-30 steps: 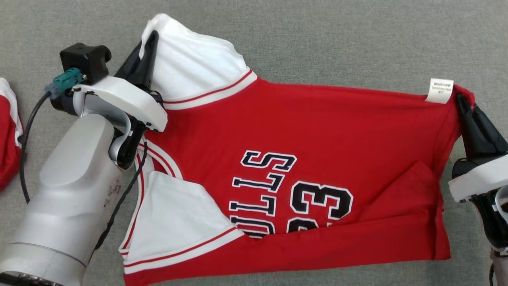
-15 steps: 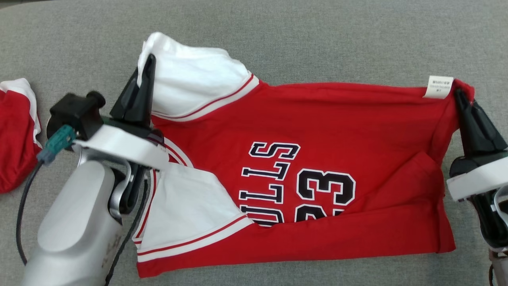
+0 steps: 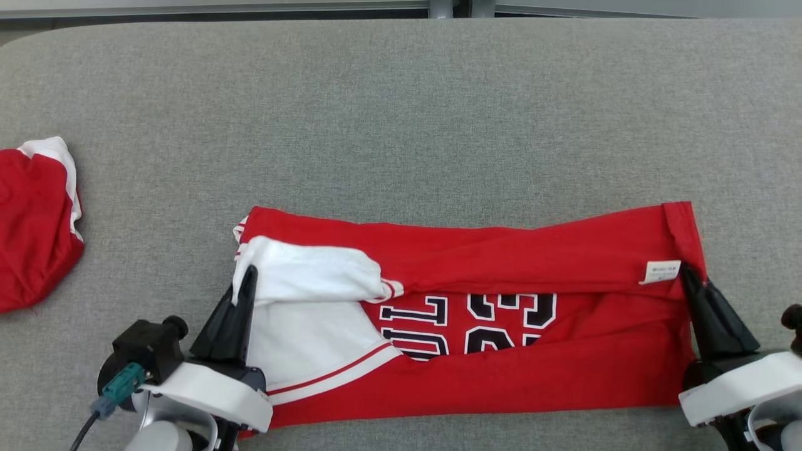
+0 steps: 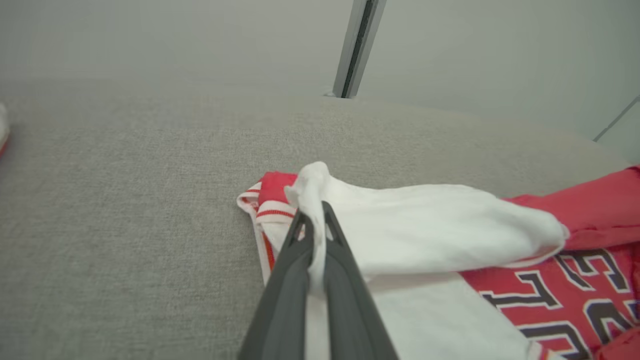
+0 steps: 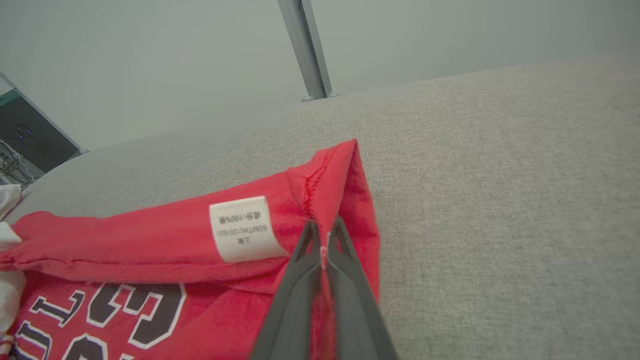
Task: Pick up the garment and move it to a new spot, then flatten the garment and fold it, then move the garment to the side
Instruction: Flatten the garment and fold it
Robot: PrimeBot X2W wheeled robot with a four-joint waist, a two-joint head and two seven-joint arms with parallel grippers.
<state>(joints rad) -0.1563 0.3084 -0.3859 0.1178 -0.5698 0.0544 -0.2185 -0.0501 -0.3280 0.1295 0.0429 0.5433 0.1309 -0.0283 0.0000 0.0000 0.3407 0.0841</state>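
1. At the far left of the grey surface [image 3: 401, 113], a second red-and-white cloth [image 3: 34, 219] lies well apart from the work.
2. The left end effector [image 3: 249, 275] is clamped tight on the garment's white sleeve [image 3: 307, 272].
3. The garment [image 3: 501, 382] lies on the surface close to the robot. Its long axis runs left to right between the arms, and its far edge is doubled over the lettering [image 3: 467, 326].
4. The right end effector [image 3: 686, 272] is pinched closed on the red corner beside the label [image 3: 662, 272].
5. Each arm holds its own end, so neither is nearer. The fold likely finishes by letting both ends go where they lie.
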